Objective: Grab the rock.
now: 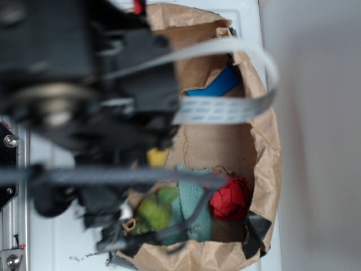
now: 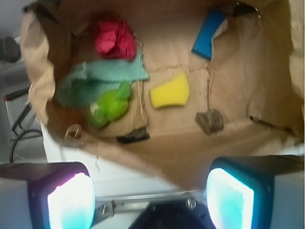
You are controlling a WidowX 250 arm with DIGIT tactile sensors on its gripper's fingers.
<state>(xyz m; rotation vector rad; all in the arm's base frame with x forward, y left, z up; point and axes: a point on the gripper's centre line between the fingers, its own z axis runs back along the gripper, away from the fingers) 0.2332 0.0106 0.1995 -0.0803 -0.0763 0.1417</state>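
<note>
The rock [image 2: 210, 121], a small dark brown-grey lump, lies on the brown paper floor of a cut-open paper bag [image 2: 248, 71], to the right of the yellow sponge [image 2: 170, 91]. My gripper [image 2: 150, 198] hangs high above the bag's near edge, short of the rock. It is open, its two glowing pads wide apart with nothing between them. In the exterior view the arm [image 1: 84, 84] hides the rock.
A red cloth ball [image 2: 115, 40], a teal cloth [image 2: 105, 76], a green plush [image 2: 110, 106], a blue block [image 2: 208, 34] and a small black piece [image 2: 133, 137] also lie in the bag. A grey ribbon cable [image 1: 225, 107] loops over it. Crumpled paper walls rise round it.
</note>
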